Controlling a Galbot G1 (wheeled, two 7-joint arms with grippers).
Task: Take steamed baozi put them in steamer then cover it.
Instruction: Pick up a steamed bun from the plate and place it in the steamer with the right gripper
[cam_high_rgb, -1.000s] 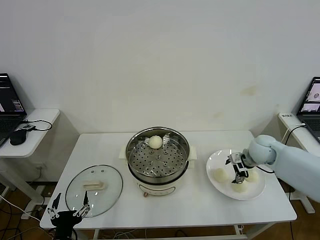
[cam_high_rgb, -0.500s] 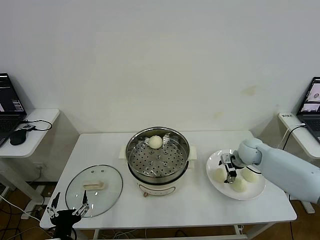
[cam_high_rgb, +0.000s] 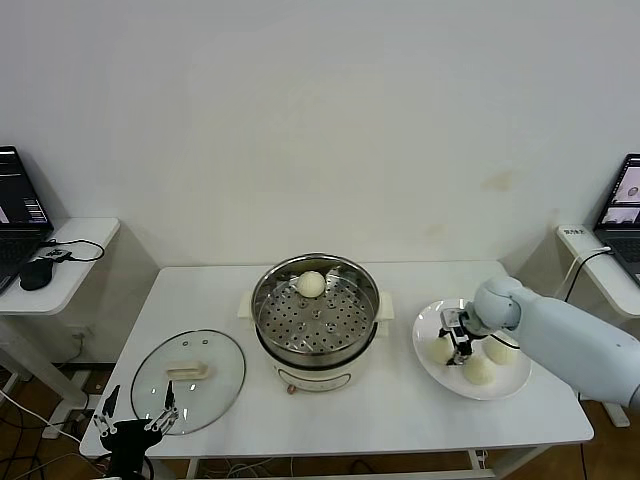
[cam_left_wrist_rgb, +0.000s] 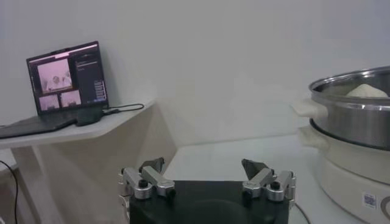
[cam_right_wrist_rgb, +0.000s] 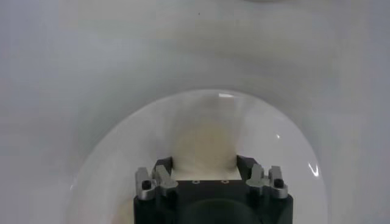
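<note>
The steamer (cam_high_rgb: 264, 300) stands at the table's middle with one steamed baozi (cam_high_rgb: 311, 284) on its perforated tray at the back. Three baozi lie on a white plate (cam_high_rgb: 430, 322) to its right. My right gripper (cam_high_rgb: 457, 340) is down on the plate, its fingers pressed against both sides of the leftmost baozi (cam_high_rgb: 440, 351), which still rests on the plate. In the right wrist view that baozi (cam_right_wrist_rgb: 204, 140) fills the gap between the fingers of the gripper (cam_right_wrist_rgb: 204, 163). The cover (cam_high_rgb: 215, 385) lies flat on the table at the left. My left gripper (cam_high_rgb: 137, 420) is open and parked near the front left edge.
The other two baozi (cam_high_rgb: 480, 370) (cam_high_rgb: 503, 350) lie close to the right of the gripper. Side tables with laptops stand at far left (cam_high_rgb: 20, 205) and far right (cam_high_rgb: 625, 205). The left wrist view shows the steamer (cam_left_wrist_rgb: 353, 115) and the open left gripper (cam_left_wrist_rgb: 203, 167).
My right gripper moved left across the plate from the middle baozi to the leftmost one and settled around it. The left arm has not moved.
</note>
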